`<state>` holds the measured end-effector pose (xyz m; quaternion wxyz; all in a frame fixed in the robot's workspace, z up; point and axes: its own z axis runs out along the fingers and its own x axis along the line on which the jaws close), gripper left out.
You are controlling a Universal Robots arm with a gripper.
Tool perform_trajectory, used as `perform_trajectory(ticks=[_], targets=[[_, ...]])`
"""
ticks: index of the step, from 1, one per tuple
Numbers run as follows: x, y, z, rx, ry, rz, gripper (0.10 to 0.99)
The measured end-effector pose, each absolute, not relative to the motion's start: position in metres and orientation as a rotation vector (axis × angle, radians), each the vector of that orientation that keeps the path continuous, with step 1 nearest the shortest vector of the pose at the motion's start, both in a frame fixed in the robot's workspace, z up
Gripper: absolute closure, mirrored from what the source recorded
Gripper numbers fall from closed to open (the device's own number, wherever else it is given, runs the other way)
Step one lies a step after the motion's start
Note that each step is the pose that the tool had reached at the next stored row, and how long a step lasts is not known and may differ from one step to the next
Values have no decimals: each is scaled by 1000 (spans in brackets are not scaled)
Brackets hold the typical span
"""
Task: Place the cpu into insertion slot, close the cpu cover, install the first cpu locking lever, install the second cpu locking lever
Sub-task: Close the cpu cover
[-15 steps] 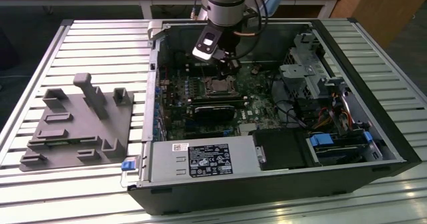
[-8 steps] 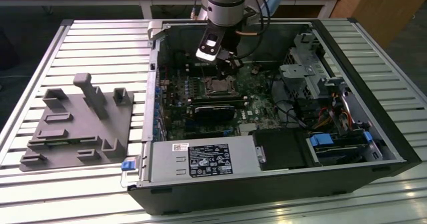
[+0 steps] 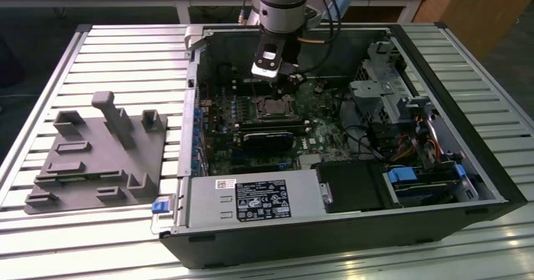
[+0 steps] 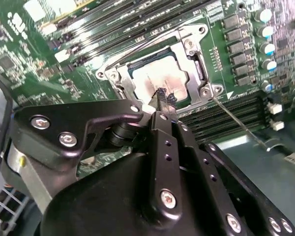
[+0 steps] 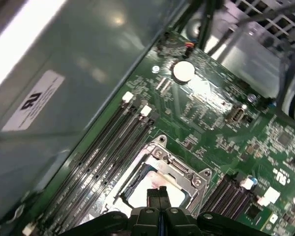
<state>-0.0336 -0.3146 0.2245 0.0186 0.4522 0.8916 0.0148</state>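
1. In the exterior view you see the open computer case lying on the slatted metal surface. A grey fixture plate sits on the surface to the exterior view's left of the case. The arm reaches down from the far side into the case. Its gripper hangs just above the motherboard, right over the insertion slot. A long black card lies just on the near side of the slot, and the power supply sits in the near part of the case.

2. In the second wrist view you see the gripper with its fingers pressed together and nothing between them. The tips are over the cpu, but you cannot tell whether they touch it. The cpu lies in the slot, and its pale top shows through the cut-out of the cpu cover, which lies flat around it. A thin wire locking lever angles out from one corner of the cover and crosses above the memory slots.

3. In the first wrist view you again see the gripper closed and empty, directly above the cpu. The cover's silvery frame surrounds the chip. More memory slots run alongside the socket. A round coin battery sits farther along the board, and a white label is stuck to the case wall.
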Motion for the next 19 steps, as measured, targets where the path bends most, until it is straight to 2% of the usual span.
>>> perform_trajectory(ticks=[19], targets=[[-34, -315, 224, 936, 2965, 55, 980]])
